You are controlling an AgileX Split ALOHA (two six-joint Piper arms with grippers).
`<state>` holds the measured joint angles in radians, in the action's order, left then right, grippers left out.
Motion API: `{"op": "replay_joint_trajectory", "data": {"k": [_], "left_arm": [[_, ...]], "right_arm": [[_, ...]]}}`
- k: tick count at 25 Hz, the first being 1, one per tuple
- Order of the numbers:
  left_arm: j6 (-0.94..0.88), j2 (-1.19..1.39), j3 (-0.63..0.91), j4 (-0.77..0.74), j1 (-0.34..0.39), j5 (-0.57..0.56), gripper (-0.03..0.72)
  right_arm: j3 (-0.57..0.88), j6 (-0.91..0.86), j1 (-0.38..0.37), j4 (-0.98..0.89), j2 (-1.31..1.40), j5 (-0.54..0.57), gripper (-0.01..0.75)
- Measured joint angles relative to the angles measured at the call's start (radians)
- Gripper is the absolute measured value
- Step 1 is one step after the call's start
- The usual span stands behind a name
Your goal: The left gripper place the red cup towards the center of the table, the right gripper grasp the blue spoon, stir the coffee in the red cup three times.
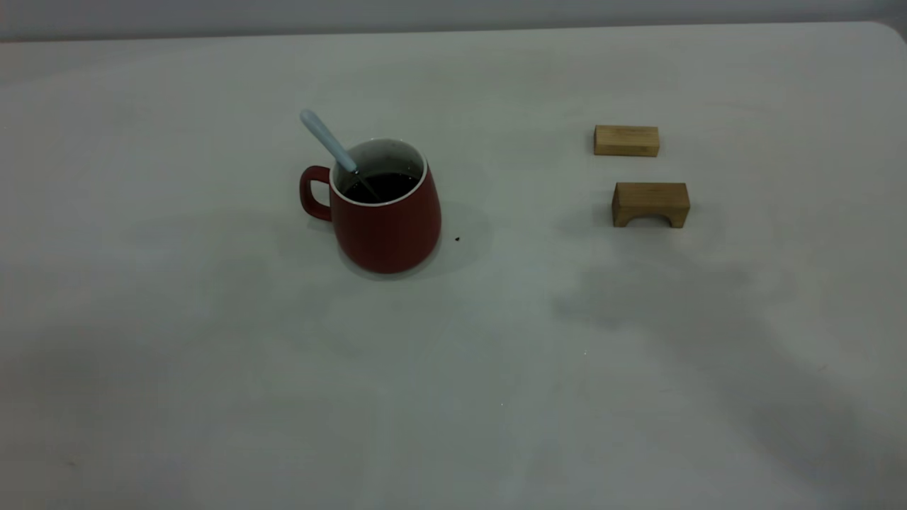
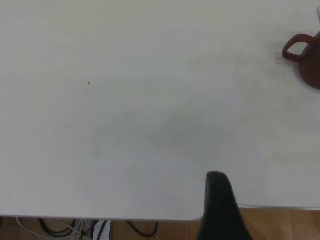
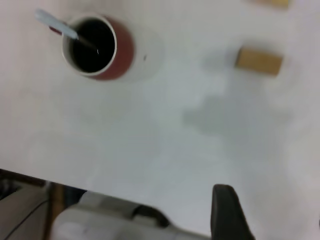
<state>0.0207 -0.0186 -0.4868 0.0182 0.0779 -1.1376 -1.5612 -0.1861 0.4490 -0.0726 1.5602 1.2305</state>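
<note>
The red cup (image 1: 386, 219) stands upright left of the table's (image 1: 453, 382) middle, handle pointing left. Dark coffee (image 1: 380, 185) fills it. The blue spoon (image 1: 327, 139) leans in the cup, handle sticking out over the handle side of the rim, held by nothing. Neither gripper appears in the exterior view. My left gripper (image 2: 270, 197) hangs over the table's near edge, far from the cup (image 2: 306, 62); one black finger (image 2: 218, 200) shows. My right gripper (image 3: 272, 205) is also back from the cup (image 3: 122, 50) and spoon (image 3: 55, 22), open and empty.
Two wooden blocks lie right of the cup: a flat one (image 1: 626, 140) behind an arched one (image 1: 650, 204). A small dark speck (image 1: 457, 239) sits by the cup's base. Cables (image 2: 75, 227) lie on the floor beyond the table edge.
</note>
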Motion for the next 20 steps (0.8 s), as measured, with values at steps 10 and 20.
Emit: {"op": "replay_joint_trajectory", "data": {"k": [10, 20], "left_arm": [[0.000, 0.000, 0.000, 0.000, 0.000, 0.000, 0.560], [0.000, 0.000, 0.000, 0.000, 0.000, 0.000, 0.560]], "right_arm": [[0.451, 0.116, 0.000, 0.012, -0.475, 0.007, 0.474], [0.854, 0.121, -0.126, 0.073, -1.045, 0.007, 0.474]]}}
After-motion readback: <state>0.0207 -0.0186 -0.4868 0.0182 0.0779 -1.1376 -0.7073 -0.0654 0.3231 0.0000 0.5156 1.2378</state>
